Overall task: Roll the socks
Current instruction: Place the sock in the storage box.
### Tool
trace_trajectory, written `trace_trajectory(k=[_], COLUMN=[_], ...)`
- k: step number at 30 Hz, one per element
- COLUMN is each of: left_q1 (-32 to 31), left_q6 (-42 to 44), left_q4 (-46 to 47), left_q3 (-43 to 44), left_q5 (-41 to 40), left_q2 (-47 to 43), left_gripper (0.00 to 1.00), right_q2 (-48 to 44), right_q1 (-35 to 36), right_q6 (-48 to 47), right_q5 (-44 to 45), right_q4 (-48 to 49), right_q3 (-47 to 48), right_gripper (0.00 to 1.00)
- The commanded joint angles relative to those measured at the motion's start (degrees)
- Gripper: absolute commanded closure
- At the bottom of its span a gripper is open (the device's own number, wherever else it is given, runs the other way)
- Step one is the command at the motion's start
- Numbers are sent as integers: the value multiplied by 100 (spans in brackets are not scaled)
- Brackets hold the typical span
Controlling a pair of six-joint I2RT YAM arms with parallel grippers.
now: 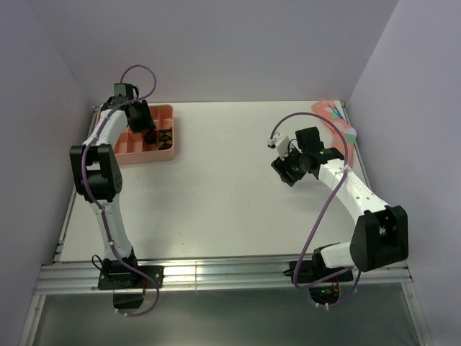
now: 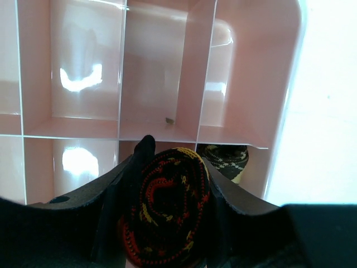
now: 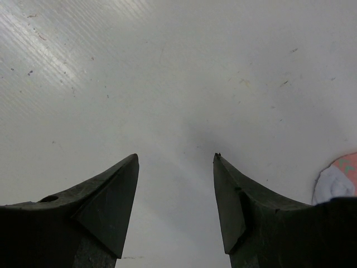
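Note:
My left gripper (image 2: 174, 159) is shut on the rolled dark sock with red and orange diamonds (image 2: 164, 206) and holds it over the pink divided tray (image 2: 234, 72). The rolled sock with tan diamonds (image 2: 226, 159) sits in the tray's compartment just right of it; it also shows in the top view (image 1: 165, 137). In the top view the left gripper (image 1: 140, 122) is over the tray (image 1: 140, 155) at the table's far left. My right gripper (image 3: 175, 159) is open and empty above bare white table; it is at the right in the top view (image 1: 282, 171).
A pink sock with teal and white marks (image 1: 335, 119) lies at the table's far right corner, and its edge shows in the right wrist view (image 3: 337, 178). Grey walls enclose the table on three sides. The tray's other compartments look empty.

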Motion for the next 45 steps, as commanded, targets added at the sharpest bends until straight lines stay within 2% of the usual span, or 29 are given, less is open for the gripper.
trace_trajectory(k=[1, 8, 22, 24, 31, 37, 40, 45], left_q1=[-27, -62, -88, -255, -466, -554, -554, -554], left_q6=[122, 281, 395, 404, 509, 413, 369, 369], left_q4=[-78, -368, -887, -957, -1124, -352, -342, -9], left_q3=[150, 202, 448, 465, 413, -158, -106, -254], left_q5=[-98, -485, -678, -679, -1522, -1031, -917, -758], left_q2=[-154, 127, 716, 769, 1103, 594, 506, 190], left_gripper=[100, 100, 100, 100, 99, 68, 60, 54], right_q2=[31, 75, 259, 294, 277, 225, 189, 163], right_q1=[-45, -45, -45, -45, -45, -45, -45, -45], right_q6=[-13, -13, -48, -48, -39, -66, -83, -101], right_q5=[-33, -59, -147, -173, -226, -165, -121, -121], right_q4=[92, 83, -49, -58, 4, 4, 4, 4], right_q3=[23, 14, 233, 234, 146, 84, 49, 32], right_gripper=[37, 37, 38, 38, 38, 38, 38, 38])
